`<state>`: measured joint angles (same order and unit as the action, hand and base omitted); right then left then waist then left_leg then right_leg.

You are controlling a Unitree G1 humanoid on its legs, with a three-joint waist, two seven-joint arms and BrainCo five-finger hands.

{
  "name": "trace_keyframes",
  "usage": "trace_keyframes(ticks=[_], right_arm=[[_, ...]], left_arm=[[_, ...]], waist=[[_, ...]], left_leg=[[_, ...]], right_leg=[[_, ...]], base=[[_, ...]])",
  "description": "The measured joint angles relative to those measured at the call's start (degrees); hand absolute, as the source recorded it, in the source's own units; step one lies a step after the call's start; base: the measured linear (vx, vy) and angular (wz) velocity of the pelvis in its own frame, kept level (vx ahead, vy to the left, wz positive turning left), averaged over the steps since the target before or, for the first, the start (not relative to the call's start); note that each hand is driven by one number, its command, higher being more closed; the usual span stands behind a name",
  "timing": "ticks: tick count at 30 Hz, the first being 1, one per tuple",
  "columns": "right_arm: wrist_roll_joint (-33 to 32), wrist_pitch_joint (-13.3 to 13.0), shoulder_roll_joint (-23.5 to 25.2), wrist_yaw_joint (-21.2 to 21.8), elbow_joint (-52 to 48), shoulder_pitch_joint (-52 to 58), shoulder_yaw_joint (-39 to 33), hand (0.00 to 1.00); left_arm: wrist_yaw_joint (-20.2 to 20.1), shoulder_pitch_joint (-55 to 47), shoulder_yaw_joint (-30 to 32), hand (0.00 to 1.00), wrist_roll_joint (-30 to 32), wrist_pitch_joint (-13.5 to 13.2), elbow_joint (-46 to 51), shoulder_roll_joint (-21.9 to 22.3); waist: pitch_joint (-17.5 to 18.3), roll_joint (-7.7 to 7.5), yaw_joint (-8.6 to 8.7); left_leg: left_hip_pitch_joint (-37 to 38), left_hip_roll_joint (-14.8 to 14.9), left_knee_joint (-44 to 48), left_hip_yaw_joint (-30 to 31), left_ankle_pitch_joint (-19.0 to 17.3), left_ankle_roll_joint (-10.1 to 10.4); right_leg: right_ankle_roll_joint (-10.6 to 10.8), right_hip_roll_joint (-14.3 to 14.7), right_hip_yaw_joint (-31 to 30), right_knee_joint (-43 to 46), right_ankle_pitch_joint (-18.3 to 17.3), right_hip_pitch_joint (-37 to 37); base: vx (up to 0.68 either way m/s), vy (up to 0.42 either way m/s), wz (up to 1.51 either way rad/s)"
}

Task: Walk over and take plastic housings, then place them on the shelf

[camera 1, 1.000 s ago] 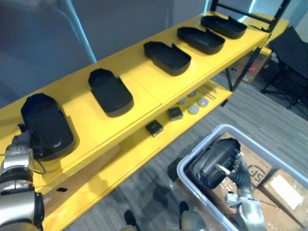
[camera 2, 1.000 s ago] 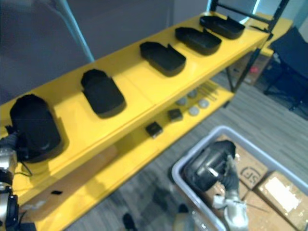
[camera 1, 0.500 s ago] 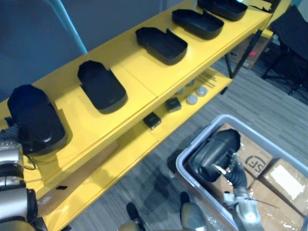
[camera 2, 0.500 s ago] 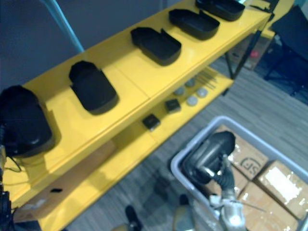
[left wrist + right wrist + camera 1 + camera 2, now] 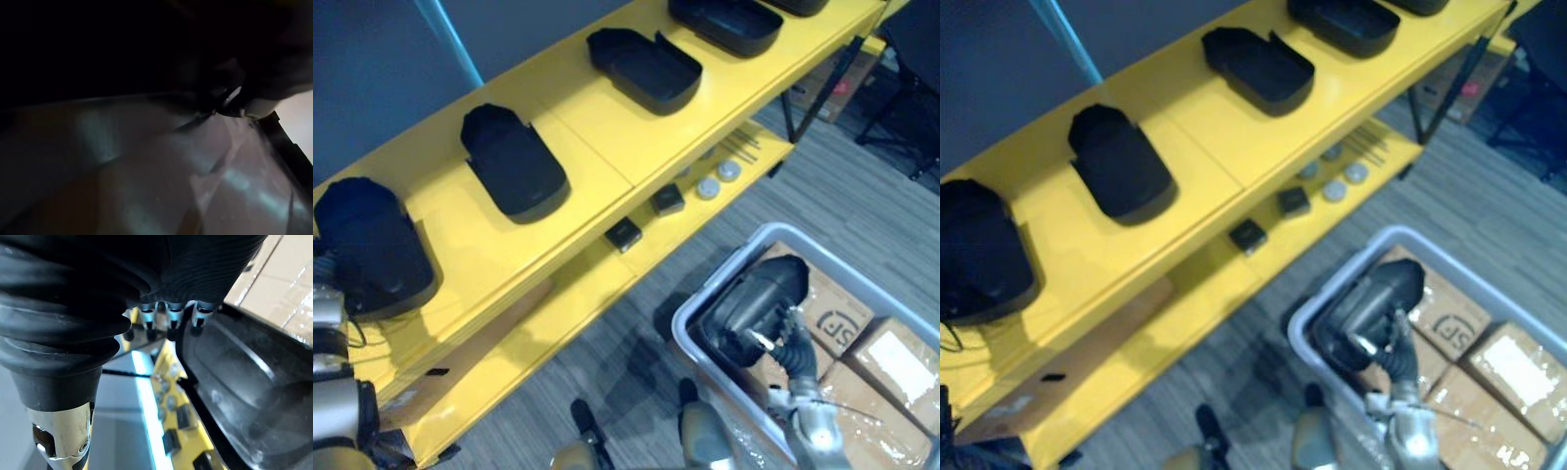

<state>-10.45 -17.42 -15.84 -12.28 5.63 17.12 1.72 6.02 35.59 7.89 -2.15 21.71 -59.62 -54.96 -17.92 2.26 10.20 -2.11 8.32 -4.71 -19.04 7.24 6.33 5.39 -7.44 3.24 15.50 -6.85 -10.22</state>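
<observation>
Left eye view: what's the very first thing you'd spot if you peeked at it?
The bright yellow shelf grabs the eye first, with a row of black housings lying along its top. Next, at the lower right, the right hand is open over one more housing at a grey bin that holds cardboard boxes.
</observation>
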Motion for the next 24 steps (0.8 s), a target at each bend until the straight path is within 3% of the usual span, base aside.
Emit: trace_keyframes(ticks=[1, 9, 20, 22, 24], right_arm=[[0.0, 0.0, 0.0, -0.1, 0.0, -0.1, 0.0, 0.0], [0.0, 0.2, 0.0, -0.5, 0.0, -1.2, 0.0, 0.0], [0.0, 0.1, 0.1, -1.6, 0.0, -1.5, 0.0, 0.0], [0.0, 0.1, 0.2, -1.6, 0.0, -1.6, 0.1, 0.0], [0.0, 0.1, 0.5, -1.6, 0.0, -1.6, 0.1, 0.0]], left_arm=[[0.0, 0.0, 0.0, 0.0, 0.0, 0.0, 0.0, -0.6], [0.8, 0.5, 0.0, 0.0, 0.3, -0.1, 0.0, -1.4], [13.9, 2.3, 0.0, 0.0, -0.7, -0.6, 0.3, -1.4], [16.5, 2.8, 0.0, 0.0, -2.7, -1.9, 0.8, -1.4], [20.6, 3.1, 0.1, 0.0, -4.7, -4.9, 2.6, -1.4]], waist=[[-0.3, -0.14, -0.02], [-0.5, -0.11, -0.02], [-1.4, -0.75, -0.03], [-1.4, -0.74, -0.06], [-1.4, -0.74, -0.06]], left_leg=[[-0.1, 0.0, 0.0, 0.0, 0.0, 0.0], [-1.6, -0.3, 0.0, 0.5, 0.0, 0.0], [-1.6, -0.4, 0.0, 0.6, 0.0, 0.0], [-1.6, -0.4, 0.0, 0.6, 0.0, 0.0], [-1.6, -0.4, 0.0, 0.8, 0.0, 0.0]], right_leg=[[0.0, 0.0, 0.0, 0.0, 0.0, -0.1], [0.4, -0.3, 0.2, 1.2, 0.2, -1.7], [0.4, -0.4, 0.1, 1.2, 0.1, -1.6], [0.4, -0.4, 0.2, 1.2, 0.1, -1.6], [0.4, -0.4, 0.3, 1.2, 0.1, -1.5]], base=[[0.0, 0.0, 0.0], [0.02, -0.002, 0.03], [0.0, 0.0, 0.0], [0.0, 0.0, 0.0], [0.0, 0.0, 0.0]])
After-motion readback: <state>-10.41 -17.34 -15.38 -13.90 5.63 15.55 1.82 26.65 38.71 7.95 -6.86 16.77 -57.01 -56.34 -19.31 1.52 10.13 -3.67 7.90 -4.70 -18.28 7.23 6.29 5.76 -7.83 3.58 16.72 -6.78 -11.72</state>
